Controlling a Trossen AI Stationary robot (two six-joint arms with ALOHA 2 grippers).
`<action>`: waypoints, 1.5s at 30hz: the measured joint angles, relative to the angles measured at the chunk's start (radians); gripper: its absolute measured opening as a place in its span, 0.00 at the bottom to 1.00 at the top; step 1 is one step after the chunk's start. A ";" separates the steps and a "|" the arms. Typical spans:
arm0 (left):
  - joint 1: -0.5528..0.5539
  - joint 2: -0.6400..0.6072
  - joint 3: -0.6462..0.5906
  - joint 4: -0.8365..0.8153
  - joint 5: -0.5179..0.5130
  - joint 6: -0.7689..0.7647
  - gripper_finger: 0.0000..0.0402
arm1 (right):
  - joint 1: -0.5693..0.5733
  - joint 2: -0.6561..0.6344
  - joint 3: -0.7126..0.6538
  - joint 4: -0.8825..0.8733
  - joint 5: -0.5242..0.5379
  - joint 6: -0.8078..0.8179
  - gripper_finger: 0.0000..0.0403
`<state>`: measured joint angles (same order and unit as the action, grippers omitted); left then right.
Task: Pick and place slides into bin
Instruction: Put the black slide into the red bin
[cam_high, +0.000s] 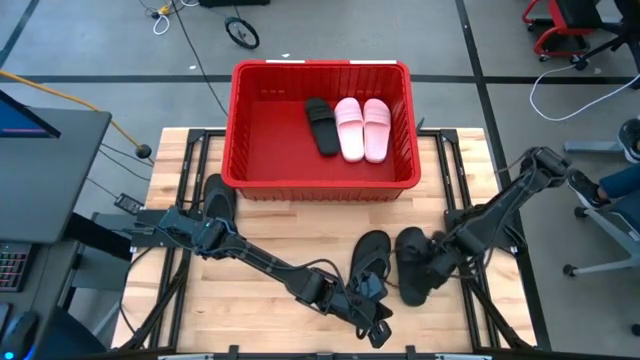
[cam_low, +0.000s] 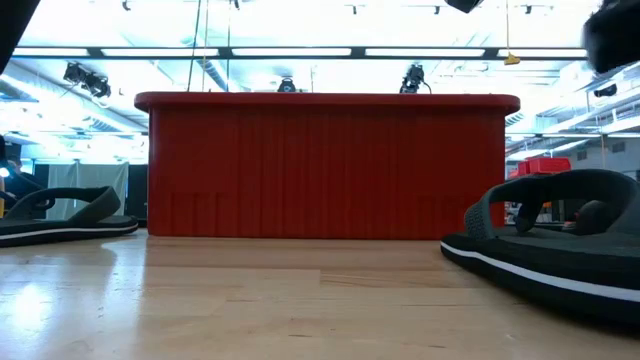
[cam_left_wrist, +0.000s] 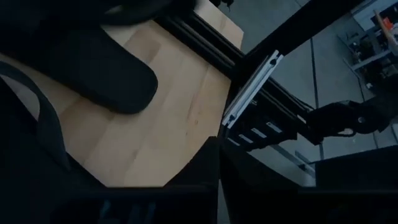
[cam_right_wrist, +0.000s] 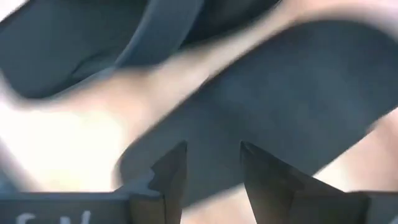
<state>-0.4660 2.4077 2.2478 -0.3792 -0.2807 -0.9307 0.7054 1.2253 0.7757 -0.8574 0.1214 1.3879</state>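
Observation:
The red bin (cam_high: 320, 175) stands at the table's far middle and holds one black slide (cam_high: 322, 125) and two pink slides (cam_high: 362, 128). On the table, a black thong flip-flop (cam_high: 370, 262) and a black slide (cam_high: 412, 265) lie side by side near the front. Another black slide (cam_high: 216, 195) lies at the left. My right gripper (cam_right_wrist: 211, 177) is open, its fingertips close over the black slide's sole (cam_right_wrist: 292, 93). My left gripper (cam_high: 372, 318) is at the flip-flop's near end; its strap (cam_left_wrist: 43, 124) shows close by in the left wrist view.
The bin's near wall (cam_low: 325, 165) rises high between the sandals on the table and the bin's inside. The two arms' grippers are close together at the front right. Bare wood lies at the front left (cam_high: 200, 300).

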 joint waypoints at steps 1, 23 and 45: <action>-0.003 0.000 0.000 0.000 0.000 -0.001 0.05 | 0.012 -0.017 0.000 0.016 -0.048 0.011 0.38; -0.031 0.001 0.000 0.002 0.000 -0.034 0.06 | 0.190 0.274 0.000 0.289 -0.143 0.461 0.38; -0.125 0.001 0.000 0.004 0.000 -0.055 0.05 | -0.086 -0.010 0.000 0.489 0.158 0.026 0.38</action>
<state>-0.5908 2.4084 2.2478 -0.3756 -0.2806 -0.9855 0.6191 1.2153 0.7757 -0.3680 0.2790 1.4142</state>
